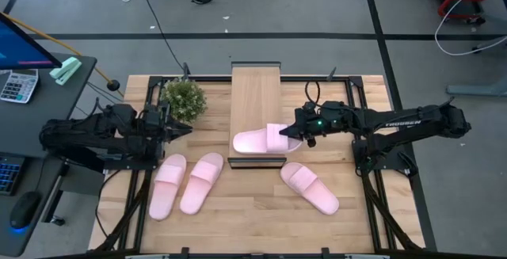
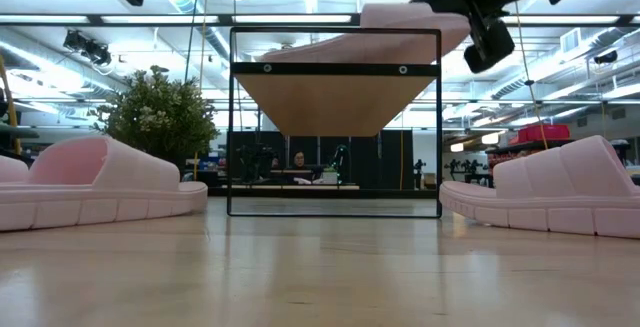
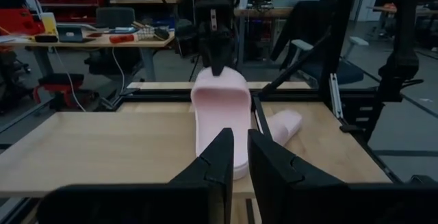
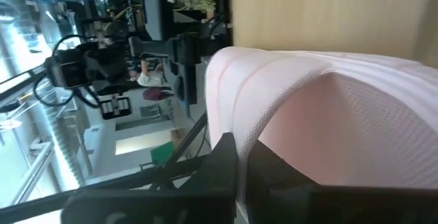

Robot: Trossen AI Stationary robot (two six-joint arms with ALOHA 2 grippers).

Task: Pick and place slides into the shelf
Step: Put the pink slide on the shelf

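Note:
One pink slide [image 1: 257, 140] lies crosswise on the near end of the shelf [image 1: 256, 93], a light wood plank in a black frame; it also shows in the low view [image 2: 380, 32] and in the left wrist view [image 3: 219, 111]. My right gripper [image 1: 291, 132] is shut on its strap. Two slides [image 1: 168, 185] [image 1: 200, 181] lie sole-down on the table at near left, and a third [image 1: 309, 186] at near right. My left gripper [image 1: 184, 129] hovers left of the shelf beside the plant, fingers [image 3: 226, 155] close together, holding nothing. My right gripper holds the slide by its wide strap [image 4: 328, 114], at the strap's edge on the table's right side [image 3: 217, 73]. The fingers [image 4: 226, 162] come from the right, slanting down. The slide's left end rests on the shelf top and its right end looks slightly raised [image 2: 440, 22].
A small potted plant [image 1: 184, 98] stands on the table left of the shelf, close to my left gripper. Black frame rails [image 1: 356, 156] run along the table's sides. Bare tabletop lies between the floor slides, near the front edge [image 1: 253, 219].

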